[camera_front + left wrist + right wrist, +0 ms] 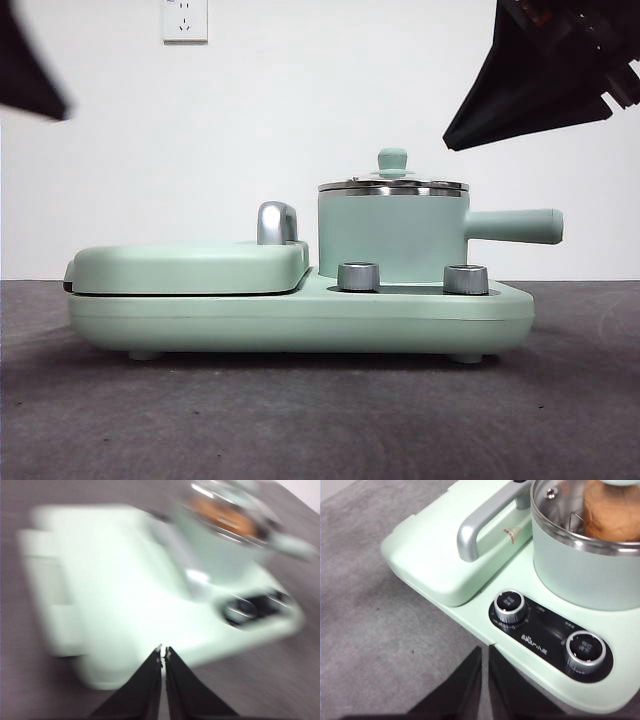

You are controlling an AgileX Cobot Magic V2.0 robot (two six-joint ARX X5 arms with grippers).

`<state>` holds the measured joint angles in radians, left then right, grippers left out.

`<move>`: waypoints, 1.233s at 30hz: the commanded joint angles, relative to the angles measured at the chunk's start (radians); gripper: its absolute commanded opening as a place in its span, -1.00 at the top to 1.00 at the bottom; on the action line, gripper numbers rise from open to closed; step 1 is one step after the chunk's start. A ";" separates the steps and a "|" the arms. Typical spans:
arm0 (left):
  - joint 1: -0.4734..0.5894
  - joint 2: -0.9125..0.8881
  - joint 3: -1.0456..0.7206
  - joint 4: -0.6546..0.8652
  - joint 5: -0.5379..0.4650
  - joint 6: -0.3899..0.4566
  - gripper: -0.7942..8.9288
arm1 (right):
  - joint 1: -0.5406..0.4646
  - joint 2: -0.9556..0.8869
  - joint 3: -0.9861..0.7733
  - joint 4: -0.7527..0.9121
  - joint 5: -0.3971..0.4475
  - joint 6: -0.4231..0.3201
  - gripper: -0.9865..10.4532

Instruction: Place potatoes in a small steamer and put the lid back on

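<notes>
The small steamer (392, 235) stands on the right of the mint-green cooker base, its side handle (515, 226) pointing right. The glass lid (393, 184) sits on its rim, knob (392, 160) up. The orange-brown potato (610, 510) lies inside the pot (585, 575), seen through the glass. It also shows, blurred, in the left wrist view (225, 517). My right gripper (485, 652) is shut and empty, raised in front of the cooker's dials. My left gripper (163, 652) is shut and empty, raised off the griddle end. Both arms show only as dark shapes at the front view's top corners.
The flat mint-green griddle cover (190, 265) with a chrome handle (276, 222) fills the cooker's left half. Two steel dials (359, 276) (465, 279) sit at the base's front. The cooker stands on a grey table (300, 420) before a white wall.
</notes>
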<state>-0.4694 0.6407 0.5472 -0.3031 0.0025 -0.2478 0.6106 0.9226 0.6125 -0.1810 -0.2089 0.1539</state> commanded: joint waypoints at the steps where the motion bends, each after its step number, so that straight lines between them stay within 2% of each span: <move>1: 0.104 -0.155 -0.127 0.037 -0.004 0.040 0.82 | 0.009 0.004 0.005 0.029 -0.001 0.003 0.79; 5: 0.261 -0.389 -0.285 0.085 -0.005 0.144 0.82 | 0.009 0.004 0.005 0.032 -0.001 0.003 0.79; 11: 0.417 -0.634 -0.446 0.101 -0.006 0.160 0.82 | 0.009 0.004 0.005 0.032 -0.001 0.003 0.79; 17: 0.445 -0.638 -0.519 0.150 -0.005 0.145 0.82 | 0.009 0.004 0.005 0.033 0.000 0.003 0.79; 32: 0.443 -0.637 -0.534 0.140 -0.003 0.146 0.82 | 0.007 0.004 0.005 0.051 0.000 0.003 0.79; 33: 0.443 -0.637 -0.534 0.140 -0.003 0.146 0.82 | 0.007 0.003 0.005 0.054 0.002 -0.011 0.79; 34: 0.443 -0.637 -0.534 0.140 -0.003 0.146 0.82 | 0.007 -0.002 0.005 0.044 0.007 -0.057 0.79; 35: 0.443 -0.637 -0.534 0.140 -0.003 0.146 0.82 | 0.000 -0.018 0.003 0.031 0.033 -0.138 0.79; 37: 0.443 -0.637 -0.534 0.140 -0.003 0.146 0.82 | -0.027 -0.063 -0.020 0.038 0.091 -0.185 0.79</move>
<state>-0.0265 0.0048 0.0326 -0.1761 -0.0017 -0.1043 0.5911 0.8825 0.6006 -0.1543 -0.1474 0.0635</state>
